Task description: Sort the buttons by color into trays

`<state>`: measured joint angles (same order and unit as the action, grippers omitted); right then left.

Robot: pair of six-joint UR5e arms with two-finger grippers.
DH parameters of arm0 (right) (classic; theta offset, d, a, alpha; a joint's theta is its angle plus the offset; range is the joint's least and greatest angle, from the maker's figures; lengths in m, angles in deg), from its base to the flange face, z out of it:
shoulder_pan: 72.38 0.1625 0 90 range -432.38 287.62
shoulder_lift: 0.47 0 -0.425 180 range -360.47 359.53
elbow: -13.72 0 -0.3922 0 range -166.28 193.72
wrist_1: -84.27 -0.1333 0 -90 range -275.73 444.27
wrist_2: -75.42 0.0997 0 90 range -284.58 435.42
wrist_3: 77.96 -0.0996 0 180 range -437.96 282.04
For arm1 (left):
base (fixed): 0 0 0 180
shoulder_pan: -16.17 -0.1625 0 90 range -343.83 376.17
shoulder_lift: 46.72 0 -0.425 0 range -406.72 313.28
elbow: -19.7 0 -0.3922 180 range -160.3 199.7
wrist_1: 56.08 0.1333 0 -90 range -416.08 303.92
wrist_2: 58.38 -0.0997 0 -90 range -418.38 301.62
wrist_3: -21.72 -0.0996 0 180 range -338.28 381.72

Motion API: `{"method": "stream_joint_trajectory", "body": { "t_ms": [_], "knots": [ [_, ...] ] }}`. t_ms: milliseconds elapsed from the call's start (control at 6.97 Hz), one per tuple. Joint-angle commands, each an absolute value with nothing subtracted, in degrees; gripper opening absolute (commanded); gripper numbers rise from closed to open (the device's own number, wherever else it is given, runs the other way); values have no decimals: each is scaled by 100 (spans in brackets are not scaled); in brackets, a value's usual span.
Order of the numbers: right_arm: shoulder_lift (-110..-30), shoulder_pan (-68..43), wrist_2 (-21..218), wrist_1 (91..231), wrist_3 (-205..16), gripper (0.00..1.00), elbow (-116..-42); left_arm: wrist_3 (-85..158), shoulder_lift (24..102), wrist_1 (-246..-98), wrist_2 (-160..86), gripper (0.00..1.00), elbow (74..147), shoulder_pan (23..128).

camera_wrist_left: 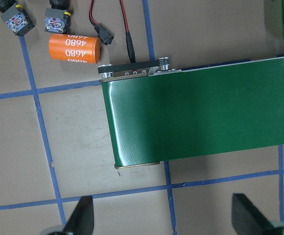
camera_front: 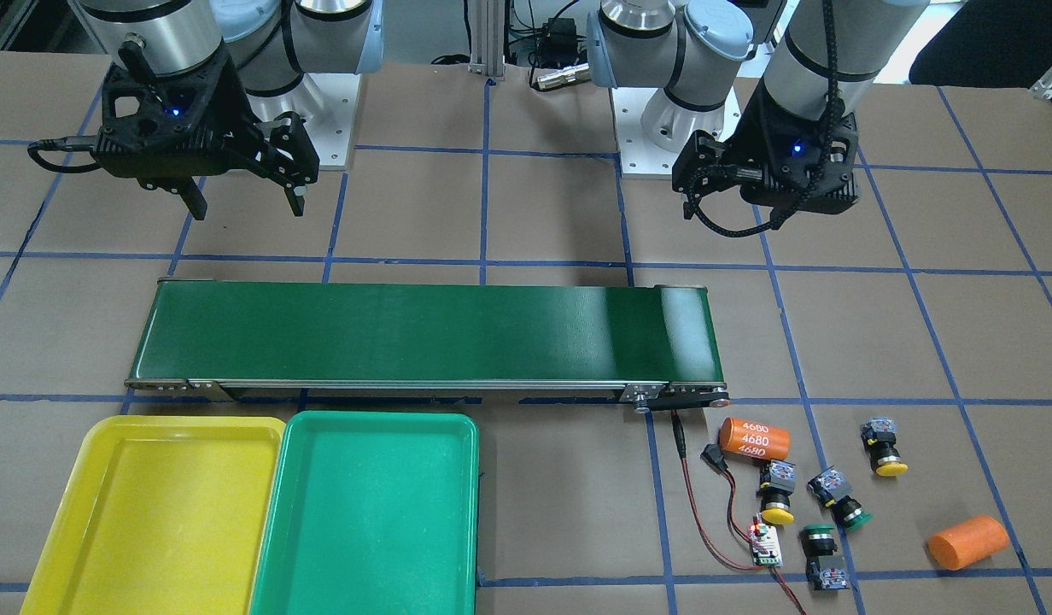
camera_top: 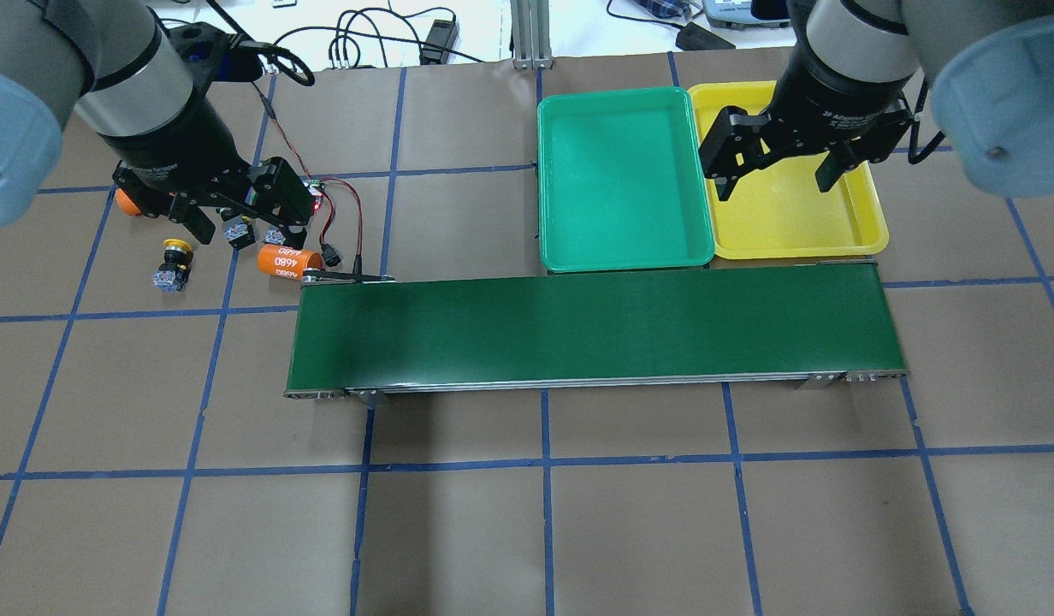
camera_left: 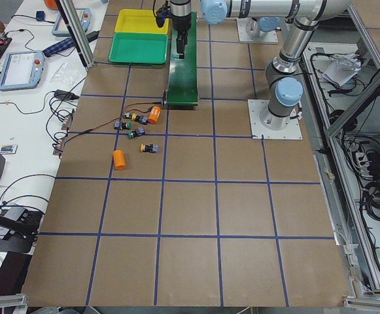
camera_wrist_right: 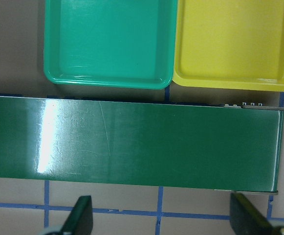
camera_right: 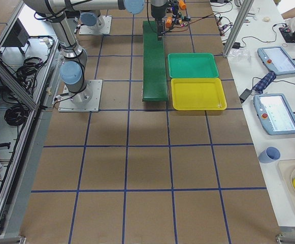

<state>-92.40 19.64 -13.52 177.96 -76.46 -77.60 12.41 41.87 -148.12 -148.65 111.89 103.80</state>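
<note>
Four buttons lie on the table past the conveyor's end: two yellow-capped (camera_front: 885, 448) (camera_front: 778, 494) and two green-capped (camera_front: 842, 500) (camera_front: 821, 555). My left gripper (camera_top: 240, 227) hangs open and empty high above that end and hides part of this cluster in the overhead view; one yellow button (camera_top: 172, 261) shows beside it. The green tray (camera_top: 625, 171) and the yellow tray (camera_top: 792, 222) stand side by side, both empty. My right gripper (camera_top: 775, 180) is open and empty high above the conveyor's other half. Both wrist views show spread fingers (camera_wrist_left: 83, 215) (camera_wrist_right: 80, 218) holding nothing.
A long dark-green conveyor belt (camera_front: 423, 333) runs beside the buttons and the trays. Two orange cylinders (camera_front: 754, 438) (camera_front: 967, 541) and a small circuit board (camera_front: 765, 545) with red wires lie among the buttons.
</note>
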Motion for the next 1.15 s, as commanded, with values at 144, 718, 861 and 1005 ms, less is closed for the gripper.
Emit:
{"method": "stream_joint_trajectory", "body": {
  "t_ms": [144, 718, 861, 1005],
  "knots": [
    [-9241, 1973, -1352, 17796, -7646, 100, -7760, 1215, 4187, -14828, -14873, 100, 11207, 10380],
    [-9232, 1973, -1352, 17796, -7647, 100, -7760, 1153, 4187, -14819, -14874, 100, 11216, 10319],
    [-9232, 1973, -1352, 17796, -7638, 100, -7760, 1153, 4204, -14819, -14874, 100, 11216, 10136],
    [-9232, 1964, -1352, 17796, -7638, 100, -7760, 1144, 4213, -14828, -14865, 100, 11216, 9899]
  ]
}}
